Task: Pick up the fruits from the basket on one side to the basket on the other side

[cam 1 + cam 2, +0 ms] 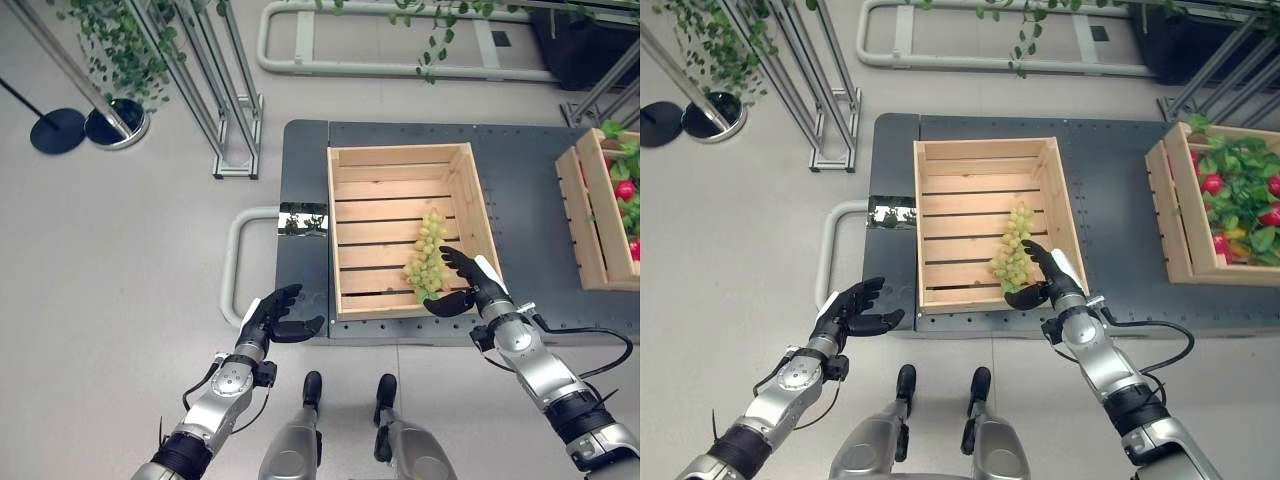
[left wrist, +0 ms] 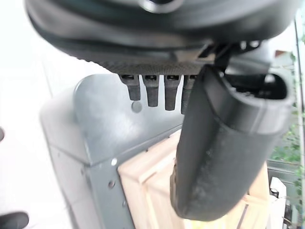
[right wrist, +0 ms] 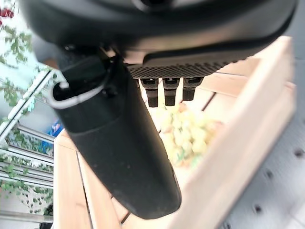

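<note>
A bunch of green grapes [image 1: 428,255] lies on the slats in the near right part of the middle wooden crate [image 1: 400,155]. My right hand [image 1: 472,282] is open at the crate's near right corner. Its fingers reach over the rim beside the lower end of the bunch, and its thumb points left along the front wall. In the right wrist view the grapes [image 3: 190,133] show just past the straight fingers [image 3: 164,93]. My left hand [image 1: 272,318] hovers open and holds nothing, off the table's near left corner. A second crate [image 1: 592,215] at the right edge holds red fruits [image 1: 626,190] among green leaves.
Both crates stand on a dark grey table [image 1: 520,200]. A curved white rail [image 1: 236,250] sticks out on the table's left. Metal frame legs [image 1: 225,110] and a plant stand [image 1: 115,125] are on the floor at the far left.
</note>
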Controlling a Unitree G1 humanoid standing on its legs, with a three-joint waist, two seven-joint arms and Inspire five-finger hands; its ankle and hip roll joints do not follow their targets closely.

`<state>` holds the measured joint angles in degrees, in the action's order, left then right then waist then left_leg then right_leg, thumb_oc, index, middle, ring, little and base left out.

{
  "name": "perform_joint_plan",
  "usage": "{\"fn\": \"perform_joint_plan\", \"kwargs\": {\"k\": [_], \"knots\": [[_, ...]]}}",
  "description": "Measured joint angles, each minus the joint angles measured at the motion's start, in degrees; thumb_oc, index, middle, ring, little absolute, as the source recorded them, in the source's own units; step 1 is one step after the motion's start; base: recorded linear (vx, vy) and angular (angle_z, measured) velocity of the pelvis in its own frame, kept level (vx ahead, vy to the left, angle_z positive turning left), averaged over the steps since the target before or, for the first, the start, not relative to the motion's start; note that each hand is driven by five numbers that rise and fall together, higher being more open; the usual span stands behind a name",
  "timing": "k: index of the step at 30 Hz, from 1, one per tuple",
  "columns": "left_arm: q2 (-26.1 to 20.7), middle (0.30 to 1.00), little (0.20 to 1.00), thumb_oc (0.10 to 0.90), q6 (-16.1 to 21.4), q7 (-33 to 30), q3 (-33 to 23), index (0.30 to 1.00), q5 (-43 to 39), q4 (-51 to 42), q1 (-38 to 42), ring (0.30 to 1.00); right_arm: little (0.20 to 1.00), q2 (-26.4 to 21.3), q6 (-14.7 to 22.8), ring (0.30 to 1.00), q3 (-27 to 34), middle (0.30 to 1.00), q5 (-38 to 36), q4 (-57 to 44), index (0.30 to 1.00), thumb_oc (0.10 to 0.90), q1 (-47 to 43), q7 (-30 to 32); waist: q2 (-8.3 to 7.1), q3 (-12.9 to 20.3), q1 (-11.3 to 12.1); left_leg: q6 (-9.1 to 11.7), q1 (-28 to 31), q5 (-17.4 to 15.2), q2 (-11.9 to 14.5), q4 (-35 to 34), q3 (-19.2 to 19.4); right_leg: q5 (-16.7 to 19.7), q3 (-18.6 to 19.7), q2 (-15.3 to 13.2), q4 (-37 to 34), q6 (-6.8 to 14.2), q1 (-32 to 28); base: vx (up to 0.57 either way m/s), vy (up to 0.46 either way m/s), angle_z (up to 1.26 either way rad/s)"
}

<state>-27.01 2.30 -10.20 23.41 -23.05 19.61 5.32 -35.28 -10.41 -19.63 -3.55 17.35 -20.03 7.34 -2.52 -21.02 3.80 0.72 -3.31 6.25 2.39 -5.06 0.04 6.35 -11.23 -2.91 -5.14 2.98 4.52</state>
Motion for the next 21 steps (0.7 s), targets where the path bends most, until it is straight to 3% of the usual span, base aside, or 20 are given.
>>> {"fn": "perform_joint_plan", "kwargs": {"k": [3,8,12,17,21], "knots": [[1.3,0.9,0.9,0.8,0.2,1.1,1.2,0.9,0.5,-0.2,0.2,0.9,0.9,-1.2,-1.9,0.9,0.1,0.9,0.5,3.4,0.9,0.8,-6.1,0.2,0.02,-0.2,0.2,0.6,-0.1,-0.4,0.8,0.0,-0.1,-0.3,-0.4,0.9,0.0,-0.5,0.1,-0.01,0.001,0.0],[1.3,0.9,0.9,0.8,3.8,0.5,1.4,0.9,3.6,-0.8,2.6,0.9,0.9,-4.4,-4.3,0.9,0.2,0.9,0.8,5.6,0.9,0.8,-11.6,0.2,-0.22,-1.6,0.6,0.9,-1.3,-0.3,0.5,0.0,-1.3,-0.5,-1.4,0.5,0.0,-0.6,0.9,0.01,0.01,0.1],[-2.5,0.9,0.9,0.8,5.5,-1.7,0.8,0.9,12.0,-3.1,3.7,0.9,0.9,-4.0,-4.9,0.9,0.2,0.9,-0.1,5.3,0.9,0.8,-11.5,0.2,0.09,-2.3,1.5,0.8,-1.5,-0.3,0.3,0.0,-1.3,-0.6,-1.5,0.4,0.0,-0.5,1.0,0.01,0.0,0.02],[-7.6,0.9,0.9,0.8,7.3,-4.7,-1.7,0.9,21.3,-11.4,4.9,0.9,0.9,-1.4,-5.3,0.9,1.5,0.9,-1.7,-0.5,0.9,0.8,-3.6,0.2,0.49,-2.6,1.4,0.6,-1.4,-0.4,0.2,0.0,-0.7,-0.6,-0.2,0.5,0.0,-0.5,1.2,0.04,0.021,-0.05],[-8.7,0.9,0.9,0.8,9.3,-8.7,-3.4,0.9,26.9,-12.9,9.7,0.9,0.9,2.5,-4.3,0.9,2.1,0.9,-4.1,-4.5,0.9,0.8,4.9,0.1,0.49,-2.6,-0.9,0.1,-0.1,-0.8,0.2,0.0,1.0,-0.4,1.3,0.3,0.0,-0.2,0.8,0.04,0.035,-0.22]]}}
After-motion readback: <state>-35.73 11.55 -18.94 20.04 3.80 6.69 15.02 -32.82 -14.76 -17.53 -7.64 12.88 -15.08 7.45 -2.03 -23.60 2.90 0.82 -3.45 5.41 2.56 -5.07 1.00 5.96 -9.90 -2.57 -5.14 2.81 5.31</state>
